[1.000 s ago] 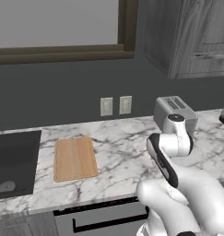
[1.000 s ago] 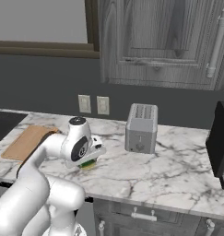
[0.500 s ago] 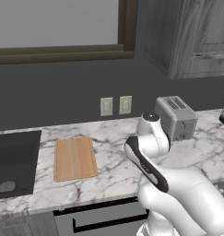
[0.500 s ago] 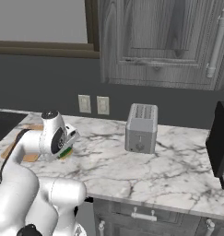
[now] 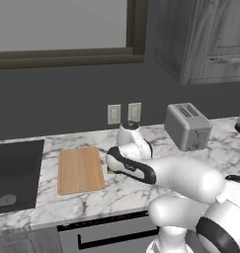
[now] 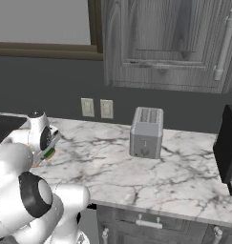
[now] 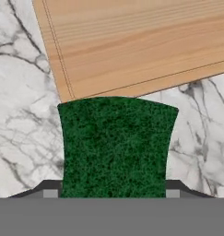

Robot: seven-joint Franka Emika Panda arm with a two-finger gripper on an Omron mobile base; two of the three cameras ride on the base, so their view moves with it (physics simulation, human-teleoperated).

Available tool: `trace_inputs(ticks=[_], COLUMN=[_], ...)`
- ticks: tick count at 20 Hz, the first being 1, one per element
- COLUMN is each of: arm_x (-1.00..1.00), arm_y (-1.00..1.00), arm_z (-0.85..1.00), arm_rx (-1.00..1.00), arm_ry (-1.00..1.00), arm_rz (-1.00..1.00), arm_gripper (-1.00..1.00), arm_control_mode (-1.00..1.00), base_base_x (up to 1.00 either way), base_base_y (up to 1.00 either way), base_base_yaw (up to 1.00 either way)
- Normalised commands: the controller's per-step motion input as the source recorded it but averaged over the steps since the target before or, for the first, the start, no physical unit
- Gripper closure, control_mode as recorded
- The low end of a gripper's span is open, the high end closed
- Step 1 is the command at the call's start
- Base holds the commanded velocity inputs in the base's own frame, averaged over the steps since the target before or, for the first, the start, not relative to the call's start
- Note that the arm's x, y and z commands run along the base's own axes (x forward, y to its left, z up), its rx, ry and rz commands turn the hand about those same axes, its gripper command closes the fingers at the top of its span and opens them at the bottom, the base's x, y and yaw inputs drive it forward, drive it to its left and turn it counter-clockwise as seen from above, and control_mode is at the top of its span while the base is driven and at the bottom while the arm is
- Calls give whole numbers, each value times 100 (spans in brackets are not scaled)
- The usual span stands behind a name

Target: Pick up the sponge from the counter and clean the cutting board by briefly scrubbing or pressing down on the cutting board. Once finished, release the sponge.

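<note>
My gripper (image 7: 112,191) is shut on the sponge (image 7: 115,146), whose dark green top spreads between the two fingertips (image 7: 50,190). Just beyond the sponge lies the light wooden cutting board (image 7: 132,41), and the sponge's far edge reaches the board's near rim. Below is the white marble counter (image 7: 21,133). In the left base view my hand hangs low just right of the cutting board (image 5: 80,170). From the right base view, the sponge (image 6: 49,153) shows green over yellow under the hand, a little above the counter (image 6: 112,157).
A grey toaster (image 5: 187,126) stands at the back right of the counter, well away from the hand. The dark sink basin (image 5: 15,173) lies left of the board. A black appliance (image 6: 228,147) stands at the far right. Wall outlets (image 5: 124,112) and cabinets are behind.
The arm has swung left along the counter with the sponge in its grip, from in front of the toaster to the right edge of the cutting board.
</note>
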Motion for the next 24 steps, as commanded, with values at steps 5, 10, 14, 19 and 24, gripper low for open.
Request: trace_inputs(ticks=[5,10,14,19,24], arm_x=[36,-2,-13,-22,-2], arm_y=[89,42,28,13,8], arm_z=[-9,-35,-49,-40,-23], arm_rx=[0,-3,-15,-8,-3], arm_ry=[18,2,0,0,4], arm_rz=[17,27,18,11,2], arm_gripper=[100,100,100,100,100], arm_control_mode=[-100,-100,-100,-100,-100], base_base_x=[0,0,0,0,0], base_base_y=[0,0,0,0,0], base_base_yaw=[0,0,0,0,0])
